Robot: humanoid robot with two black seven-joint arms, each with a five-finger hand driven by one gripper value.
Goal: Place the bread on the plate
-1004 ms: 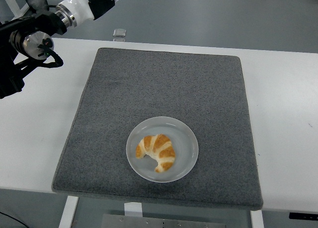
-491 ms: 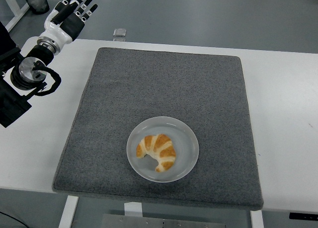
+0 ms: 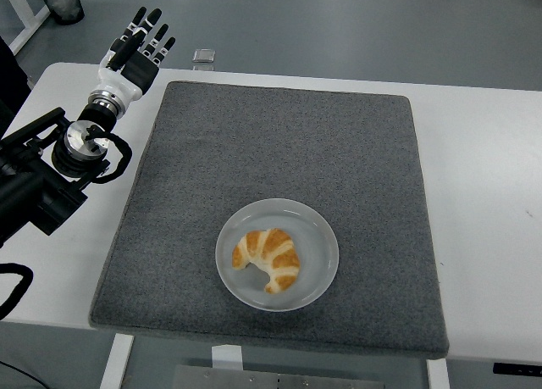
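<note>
A golden croissant (image 3: 268,259) lies on the pale round plate (image 3: 315,228), which sits on the near middle of the grey mat (image 3: 279,152). My left hand (image 3: 139,46) is far from it, above the mat's far left corner, with straight spread fingers (image 3: 152,20) and nothing in it. The black left arm (image 3: 51,177) runs back to the picture's left edge. The right arm does not show.
A small clear object (image 3: 203,57) lies at the table's far edge, just right of my left hand. A dark bin (image 3: 61,1) stands on the floor at the top left. White table (image 3: 483,194) shows on both sides of the mat.
The left arm has swung down and rightward into the picture; its hand now sits lower, near the mat's far left corner. The croissant and plate have not moved.
</note>
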